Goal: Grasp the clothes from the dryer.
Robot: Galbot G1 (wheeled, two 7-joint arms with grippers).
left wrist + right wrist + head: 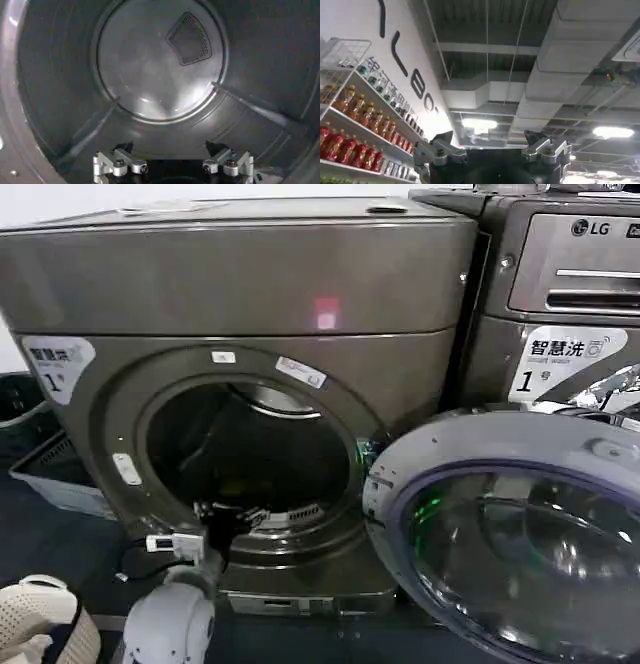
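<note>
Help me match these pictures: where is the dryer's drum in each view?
Head view: dryer drum, centre, behind the open round mouth.
Left wrist view: drum's inside, its back wall straight ahead.
Right wrist view: aimed at ceiling and shelves instead.
Shared landmark: open left gripper at the drum's lower rim.

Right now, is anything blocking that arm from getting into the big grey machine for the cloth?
Nothing visible does. The dryer's door is swung open to the robot's right, and the left gripper, fingers spread, is at the drum's lower rim. The left wrist view shows bare drum ahead; the cloth itself cannot be made out.
</note>
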